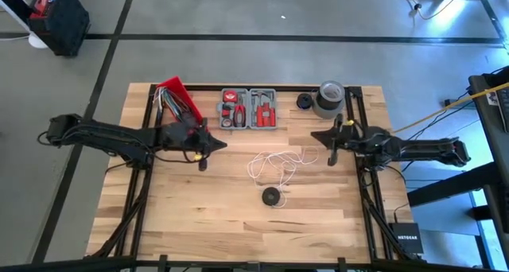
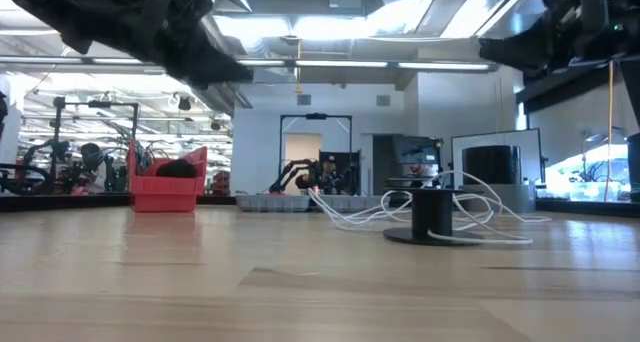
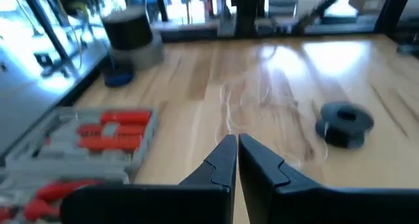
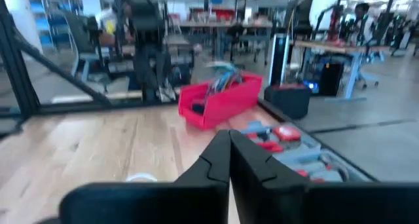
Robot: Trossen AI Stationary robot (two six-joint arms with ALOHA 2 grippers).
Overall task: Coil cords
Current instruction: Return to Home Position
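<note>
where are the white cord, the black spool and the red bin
white cord (image 2: pixel 355 219), low view, on the bundle of loose strands
black spool (image 1: pixel 271 196), high view, on its top flange
red bin (image 2: pixel 165 198), low view, on its front wall

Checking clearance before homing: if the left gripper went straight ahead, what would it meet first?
Probably the right gripper, facing it; the left gripper seems raised above the loose thin white cord.
</note>
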